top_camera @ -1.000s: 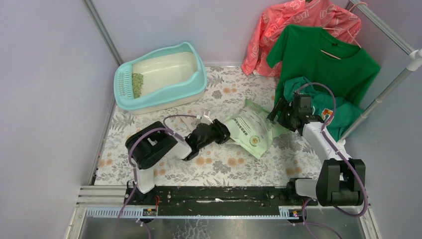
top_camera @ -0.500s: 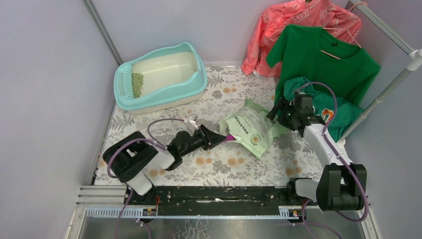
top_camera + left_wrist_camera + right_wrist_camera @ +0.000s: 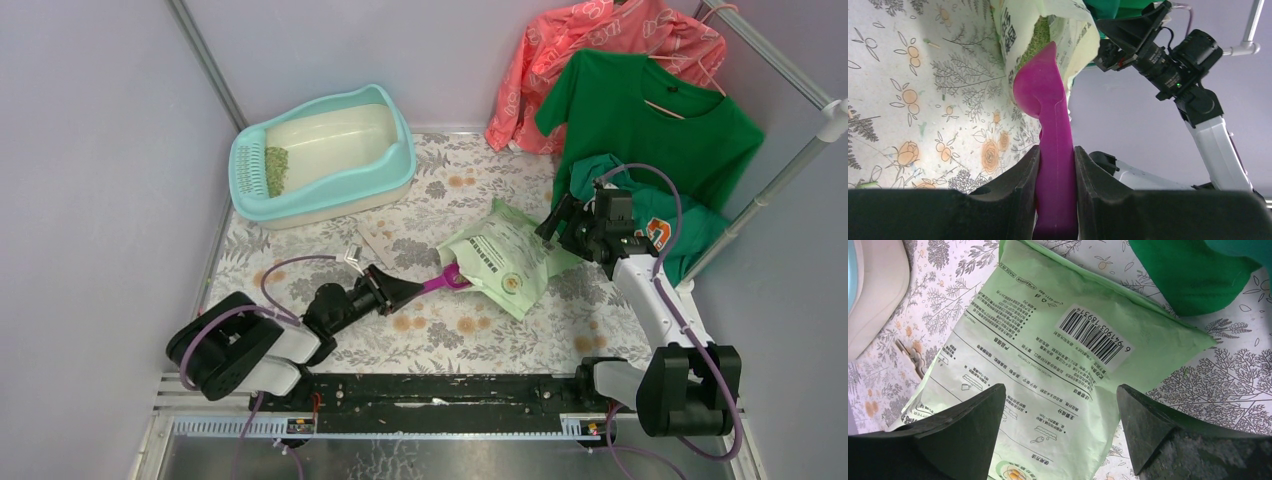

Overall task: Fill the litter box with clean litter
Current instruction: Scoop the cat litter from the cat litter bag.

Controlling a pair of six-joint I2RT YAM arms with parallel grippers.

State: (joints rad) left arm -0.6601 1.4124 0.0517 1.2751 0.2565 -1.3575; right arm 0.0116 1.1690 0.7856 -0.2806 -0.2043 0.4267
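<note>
Scoop point(image 3: 443, 281) drawn back — bowl at bag point(image 3: 505, 262) mouth | left jaws clamped

Hidden, cropped
Saw the underside and open upper side of the purple plastic scoop point(image 3: 1045, 97), handle end lost below the left wrist view's edge; caught just a corner of the turquoise-rimmed cream litter box point(image 3: 870, 295) at the right wrist view's edge.
</note>
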